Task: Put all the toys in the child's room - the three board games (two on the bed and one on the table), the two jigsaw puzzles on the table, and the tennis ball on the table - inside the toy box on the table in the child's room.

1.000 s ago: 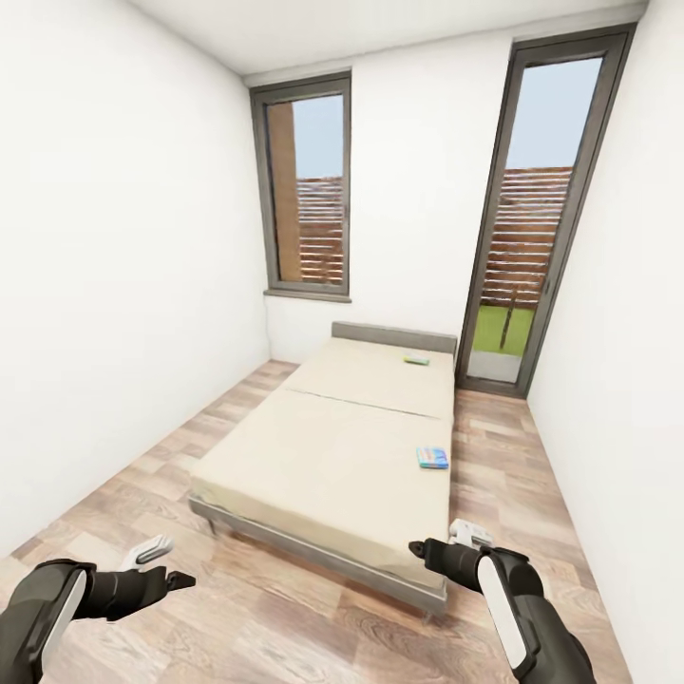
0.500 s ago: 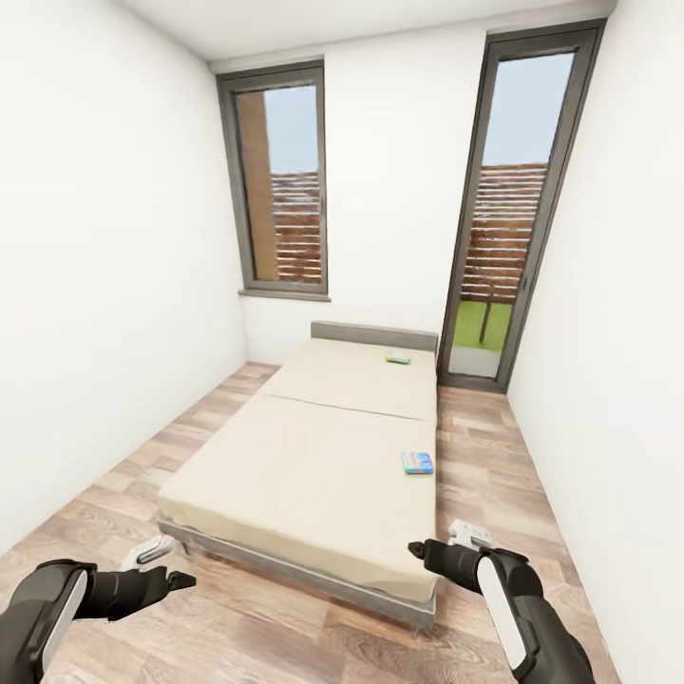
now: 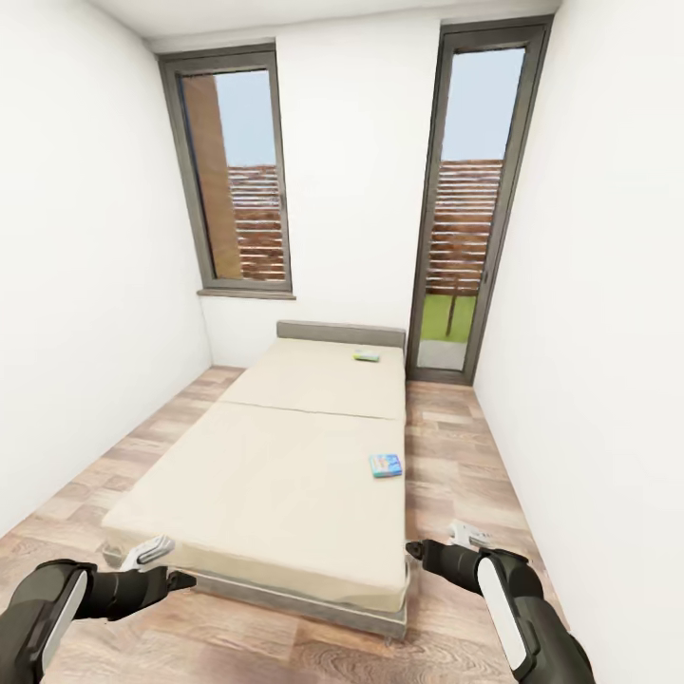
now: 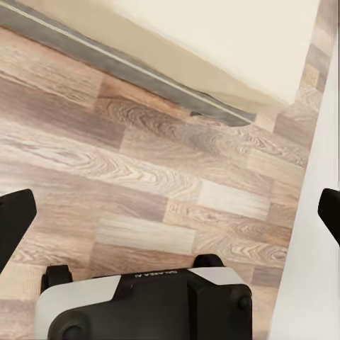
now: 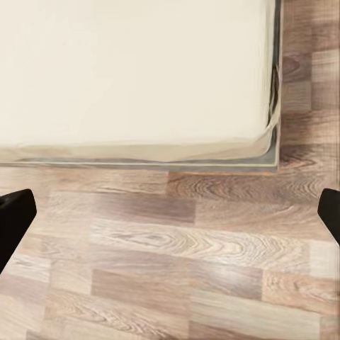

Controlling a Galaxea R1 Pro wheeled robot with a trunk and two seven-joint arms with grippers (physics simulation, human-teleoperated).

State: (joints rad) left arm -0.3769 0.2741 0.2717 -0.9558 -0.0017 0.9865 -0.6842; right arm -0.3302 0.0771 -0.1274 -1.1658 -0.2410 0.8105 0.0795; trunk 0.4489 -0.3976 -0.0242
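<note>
Two board games lie on the beige bed (image 3: 275,456). A blue box (image 3: 385,465) rests near the bed's right edge, and a green box (image 3: 366,356) sits far off by the grey headboard (image 3: 340,333). My left gripper (image 3: 166,568) hovers open at the bed's near left corner, over wooden floor. My right gripper (image 3: 437,541) hangs open just off the near right corner. In the left wrist view the left gripper (image 4: 170,212) has its fingers spread wide over floorboards beside the bed (image 4: 212,42). The right gripper (image 5: 170,216) is spread the same way before the bed (image 5: 134,71).
White walls close in on both sides. A window (image 3: 233,180) and a tall glass door (image 3: 470,199) are in the far wall. A strip of wood floor (image 3: 446,446) runs along the bed's right side, and another along its left.
The whole view has shifted: the bed now sits further left and its foot is closer to my grippers. Both arms keep the same pose in the picture, grippers still open.
</note>
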